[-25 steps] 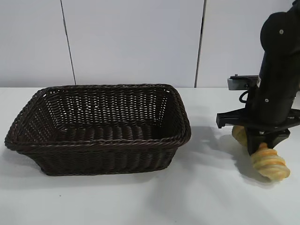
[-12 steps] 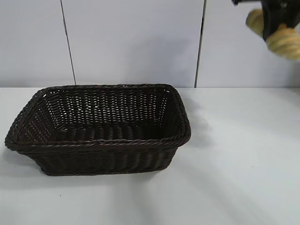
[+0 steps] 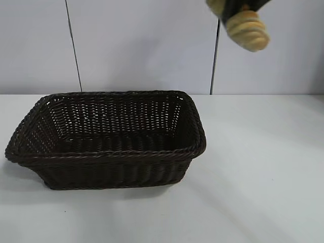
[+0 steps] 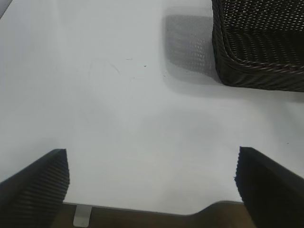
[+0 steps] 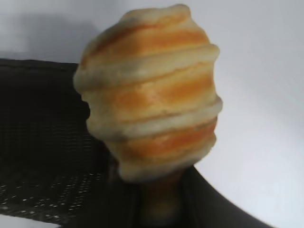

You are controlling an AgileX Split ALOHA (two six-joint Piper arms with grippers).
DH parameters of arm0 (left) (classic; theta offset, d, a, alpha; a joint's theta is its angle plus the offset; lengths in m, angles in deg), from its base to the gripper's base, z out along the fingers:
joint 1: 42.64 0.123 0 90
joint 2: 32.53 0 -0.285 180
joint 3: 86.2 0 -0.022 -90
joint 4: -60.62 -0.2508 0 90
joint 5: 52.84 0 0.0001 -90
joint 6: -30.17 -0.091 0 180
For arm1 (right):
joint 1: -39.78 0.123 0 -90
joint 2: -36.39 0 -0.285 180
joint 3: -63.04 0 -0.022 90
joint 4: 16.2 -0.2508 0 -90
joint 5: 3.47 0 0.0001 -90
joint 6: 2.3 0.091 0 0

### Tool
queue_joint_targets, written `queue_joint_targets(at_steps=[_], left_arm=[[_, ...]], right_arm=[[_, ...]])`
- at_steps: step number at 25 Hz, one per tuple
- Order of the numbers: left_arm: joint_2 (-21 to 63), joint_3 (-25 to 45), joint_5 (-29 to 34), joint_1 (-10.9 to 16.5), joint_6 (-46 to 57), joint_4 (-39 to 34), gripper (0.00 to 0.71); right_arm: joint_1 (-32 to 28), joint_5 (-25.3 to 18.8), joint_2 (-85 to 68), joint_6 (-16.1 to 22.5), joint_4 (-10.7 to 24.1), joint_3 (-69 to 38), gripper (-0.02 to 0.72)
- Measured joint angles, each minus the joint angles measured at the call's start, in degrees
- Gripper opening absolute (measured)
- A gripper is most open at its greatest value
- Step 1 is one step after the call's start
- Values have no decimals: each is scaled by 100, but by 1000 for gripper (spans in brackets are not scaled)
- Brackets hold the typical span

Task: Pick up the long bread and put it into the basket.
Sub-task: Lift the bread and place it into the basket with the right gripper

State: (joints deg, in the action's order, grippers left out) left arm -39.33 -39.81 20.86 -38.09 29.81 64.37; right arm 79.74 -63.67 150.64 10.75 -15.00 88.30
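The long bread (image 3: 246, 29), golden-yellow with twisted ridges, hangs high in the air at the top of the exterior view, up and to the right of the basket (image 3: 192, 147). My right gripper (image 3: 238, 5) is shut on it, mostly cut off by the frame's top edge. In the right wrist view the long bread (image 5: 149, 92) fills the middle, with the basket (image 5: 42, 137) dark behind it. My left gripper (image 4: 152, 183) is open and empty over the white table, with the basket's corner (image 4: 259, 45) beyond it.
The white table (image 3: 253, 192) spreads around the basket. A pale panelled wall (image 3: 142, 45) stands behind. The table's near edge (image 4: 142, 211) shows in the left wrist view.
My right gripper has lifted the long bread from the table at the right to high in the air, then moved it left towards the basket. The basket has not moved.
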Motion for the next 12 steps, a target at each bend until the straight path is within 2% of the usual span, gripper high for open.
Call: queue_joint_targets(at_steps=[4,9,12], left_arm=[[0,0,0,0,0,0,687],[0,0,0,0,0,0,687],[0,0,0,0,0,0,687]], right_arm=[[186,42,265,62,-3,184,115],[192,309,694,118,333,226,115],[192,555,1135,183,398,226,105]])
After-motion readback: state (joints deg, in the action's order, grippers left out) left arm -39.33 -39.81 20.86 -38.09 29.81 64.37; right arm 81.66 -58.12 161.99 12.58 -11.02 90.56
